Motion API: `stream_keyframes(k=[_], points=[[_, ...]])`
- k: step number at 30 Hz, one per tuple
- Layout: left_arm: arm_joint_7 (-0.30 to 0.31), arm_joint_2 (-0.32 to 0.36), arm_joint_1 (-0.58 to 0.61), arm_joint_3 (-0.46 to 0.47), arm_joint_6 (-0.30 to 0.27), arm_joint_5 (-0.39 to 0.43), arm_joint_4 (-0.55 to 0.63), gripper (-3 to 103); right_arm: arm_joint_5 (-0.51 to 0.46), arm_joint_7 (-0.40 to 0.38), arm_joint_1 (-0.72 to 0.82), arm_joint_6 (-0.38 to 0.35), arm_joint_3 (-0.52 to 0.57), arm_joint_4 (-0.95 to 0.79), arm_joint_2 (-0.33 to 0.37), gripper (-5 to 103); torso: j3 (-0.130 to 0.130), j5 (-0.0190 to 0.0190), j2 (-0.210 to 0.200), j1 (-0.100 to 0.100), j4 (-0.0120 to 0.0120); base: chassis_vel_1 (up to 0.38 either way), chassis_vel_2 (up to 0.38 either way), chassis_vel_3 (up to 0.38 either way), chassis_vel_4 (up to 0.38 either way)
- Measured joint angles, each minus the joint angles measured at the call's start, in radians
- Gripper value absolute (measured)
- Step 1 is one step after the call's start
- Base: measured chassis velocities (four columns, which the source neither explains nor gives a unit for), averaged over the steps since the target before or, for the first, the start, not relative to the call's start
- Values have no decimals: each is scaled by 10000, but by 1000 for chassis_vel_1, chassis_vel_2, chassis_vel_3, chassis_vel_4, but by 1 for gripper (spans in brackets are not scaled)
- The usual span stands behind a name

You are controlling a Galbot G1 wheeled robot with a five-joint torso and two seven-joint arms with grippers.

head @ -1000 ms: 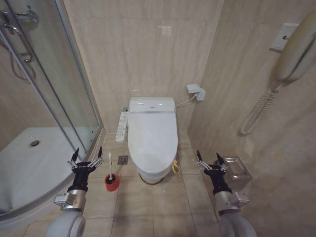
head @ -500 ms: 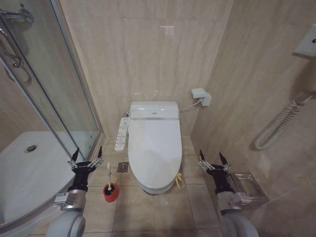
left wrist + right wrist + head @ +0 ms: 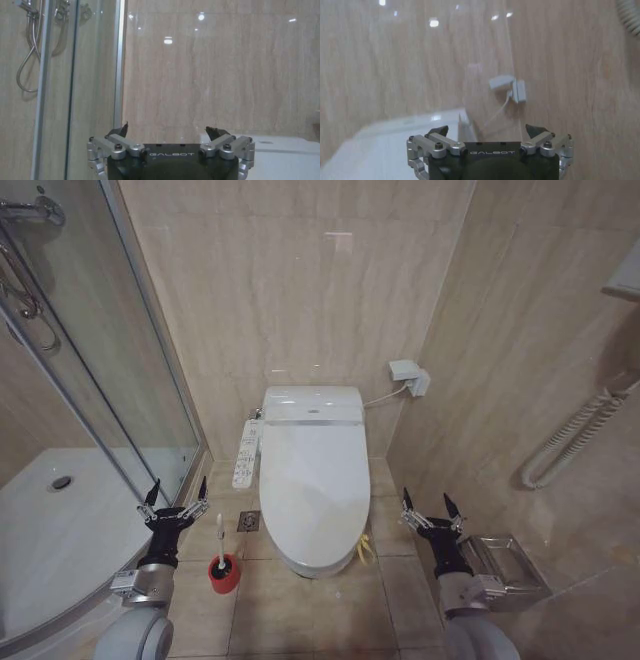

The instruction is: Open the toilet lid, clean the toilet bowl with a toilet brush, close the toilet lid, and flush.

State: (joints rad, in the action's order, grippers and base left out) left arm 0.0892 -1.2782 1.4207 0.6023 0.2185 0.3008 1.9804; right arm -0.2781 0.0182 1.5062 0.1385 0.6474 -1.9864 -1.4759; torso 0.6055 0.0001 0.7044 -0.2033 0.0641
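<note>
While the toilet lid (image 3: 313,480) is down flat over the bowl, nothing of the task is done yet; opening it looks like the step in hand. Both arms are held low and forward, nowhere near contact. Left gripper (image 3: 174,496) hangs over the floor between shower and toilet, fingers spread wide, empty. Right gripper (image 3: 431,509) sits right of the toilet near the side wall, fingers also spread, empty. To do it well: go for the yellow strap loop (image 3: 363,546) at the lid's front right edge, nearer the right gripper; hook or pinch it and swing the lid up toward the tank rather than prying at the glossy rim, which would probably slip. Toilet brush (image 3: 220,537) stands upright in its red holder (image 3: 224,574) on the floor just left of the toilet's front, near the left gripper. Beige tiled floor (image 3: 310,610) and walls, glass shower enclosure (image 3: 95,380) on the left, floor drain (image 3: 249,521) beside the toilet, tight room.
</note>
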Motion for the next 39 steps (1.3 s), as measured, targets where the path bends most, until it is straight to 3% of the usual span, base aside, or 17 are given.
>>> stream_keyframes(k=[6, 10, 21, 39], points=[[0, 0, 2, 1, 0, 0, 0, 100, 420, -496, 178, -403, -672, 528, 1038, 100, -1, -1, 1, 5, -1, 0, 0, 0, 0], [0, 0, 2, 0, 0, 0, 0, 100, 572, -692, 254, -414, -1116, 901, 1220, 100, -1, -1, 1, 5, 0, 0, 0, 0, 0], [0, 0, 1, 0, 0, 0, 0, 100, 1071, -855, 342, -286, -2107, 1935, 1249, 100, -1, -1, 1, 4, 0, 0, 0, 0, 0], [0, 0, 2, 0, 0, 0, 0, 100, 1804, -852, -611, 166, -2458, 3885, 804, 100, -1, -1, 1, 4, 0, 0, 0, 0, 0]])
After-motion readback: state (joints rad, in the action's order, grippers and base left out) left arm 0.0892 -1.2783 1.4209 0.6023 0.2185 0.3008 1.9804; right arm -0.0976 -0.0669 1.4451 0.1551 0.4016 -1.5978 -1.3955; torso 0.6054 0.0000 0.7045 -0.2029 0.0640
